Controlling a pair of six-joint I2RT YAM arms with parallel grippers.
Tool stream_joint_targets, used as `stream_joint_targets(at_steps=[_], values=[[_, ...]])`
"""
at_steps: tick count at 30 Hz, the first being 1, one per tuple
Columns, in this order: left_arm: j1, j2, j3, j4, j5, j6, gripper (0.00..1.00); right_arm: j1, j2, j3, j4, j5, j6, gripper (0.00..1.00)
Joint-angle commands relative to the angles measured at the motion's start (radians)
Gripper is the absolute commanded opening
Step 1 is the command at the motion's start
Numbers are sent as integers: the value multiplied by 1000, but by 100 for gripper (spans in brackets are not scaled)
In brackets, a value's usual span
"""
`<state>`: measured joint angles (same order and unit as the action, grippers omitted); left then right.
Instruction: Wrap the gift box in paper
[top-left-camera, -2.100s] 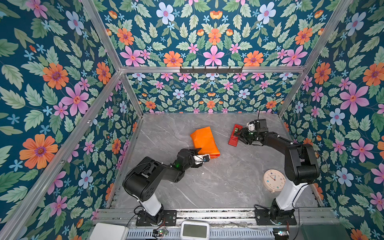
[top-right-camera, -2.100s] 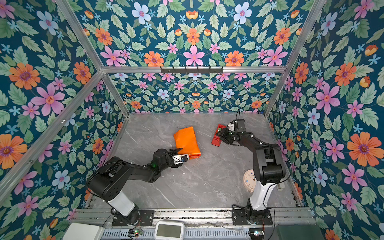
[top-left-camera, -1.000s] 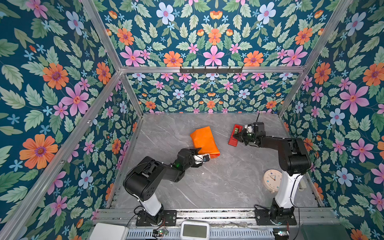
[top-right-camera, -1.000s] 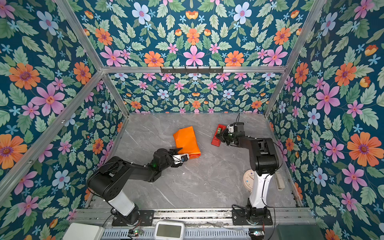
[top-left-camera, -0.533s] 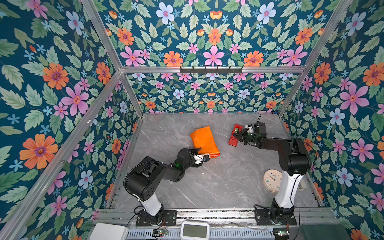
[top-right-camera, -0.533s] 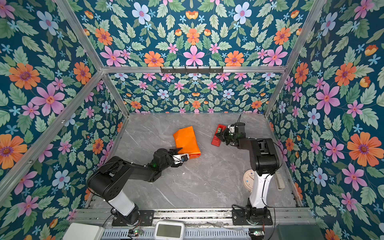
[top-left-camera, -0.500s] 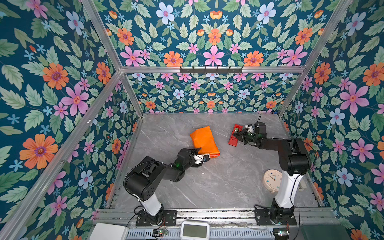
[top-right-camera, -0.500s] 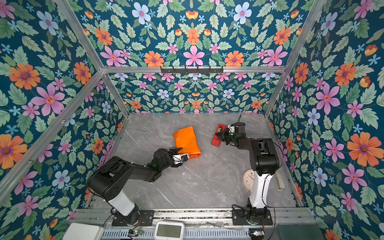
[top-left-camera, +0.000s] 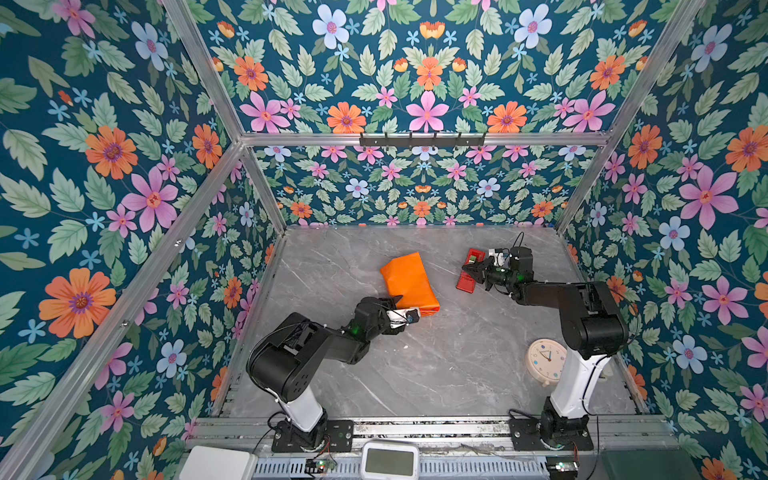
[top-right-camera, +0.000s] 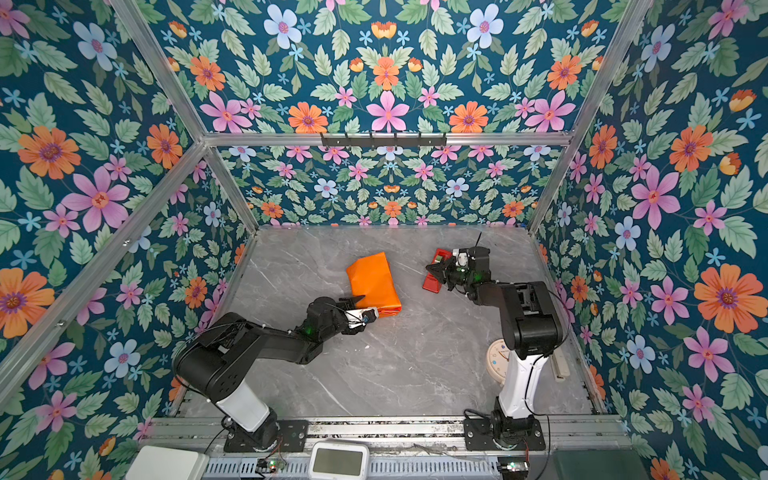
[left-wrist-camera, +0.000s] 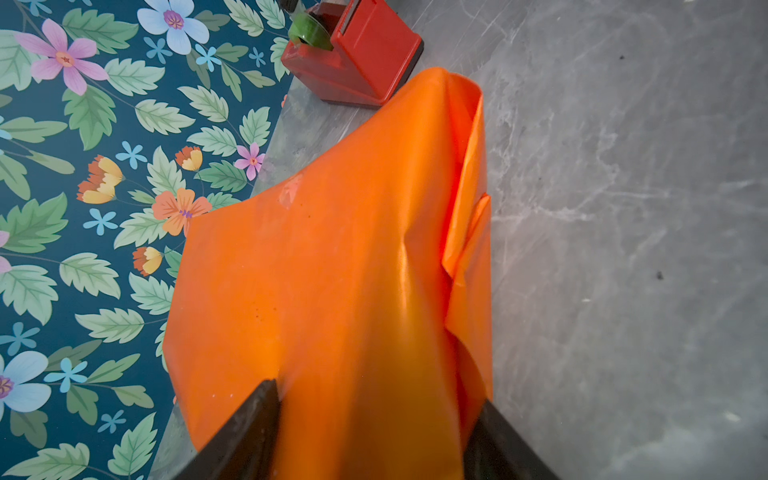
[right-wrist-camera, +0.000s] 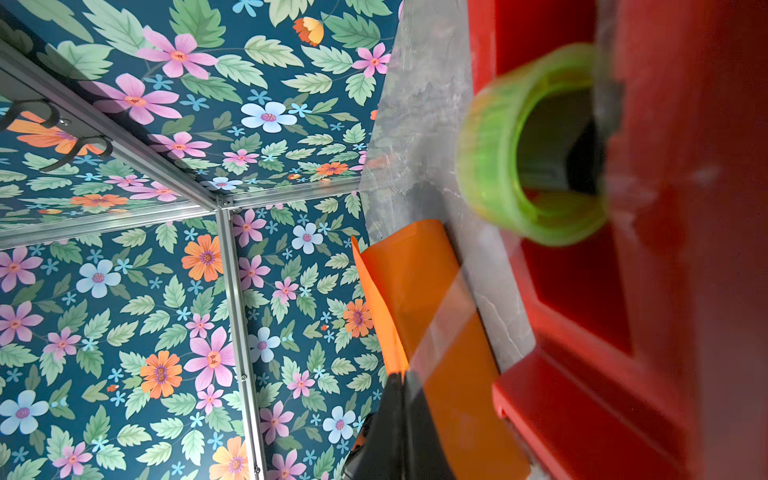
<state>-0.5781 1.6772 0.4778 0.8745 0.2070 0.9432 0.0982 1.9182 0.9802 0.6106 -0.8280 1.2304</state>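
Bottom edge, both top views: 1 white box (top-left-camera: 218, 463), 1 small screen unit (top-left-camera: 390, 461), 2 arm bases on the rail. Grey marble table (top-left-camera: 415, 374) just above

1 round clock (top-left-camera: 546, 360) at lower right, just beside the right arm's white column

Frame centre: left gripper (top-left-camera: 405, 306) sits at the near corner of the paper (top-left-camera: 407, 278). Its jaws are set wide and clamped across the bundle. In the left wrist view the orange sheet fills the gap and meets both fingers (left-wrist-camera: 249, 436)

Paper: 1 sheet, folded into a bundle, glossy orange face out. It lies on the table around frame centre, long axis tilted. The gift box isn't visible, so I can't tell if it's inside

Right of centre, further back: right gripper (top-left-camera: 467, 269), jaws pressed together. They pinch 1 clear tape strip (right-wrist-camera: 444, 324) that runs toward the red tape dispenser (top-left-camera: 464, 284), 1 unit carrying 1 green roll (right-wrist-camera: 498, 166). The dispenser is apart from the paper

Far wall, top centre: 1 black hook rack (top-left-camera: 422, 140)
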Motion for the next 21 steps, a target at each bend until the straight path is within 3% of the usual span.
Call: stream_joint_targets(at_steps=[1, 10, 21], values=[[1, 1, -2, -62, -20, -7, 68, 14, -34, -36, 58, -19, 11, 0], [1, 1, -1, -61, -20, -7, 68, 52, -96, -170, 83, 39, 2, 0], [1, 4, -1, -61, -20, -9, 68, 52, 7, -220, 60, 111, -43, 0]])
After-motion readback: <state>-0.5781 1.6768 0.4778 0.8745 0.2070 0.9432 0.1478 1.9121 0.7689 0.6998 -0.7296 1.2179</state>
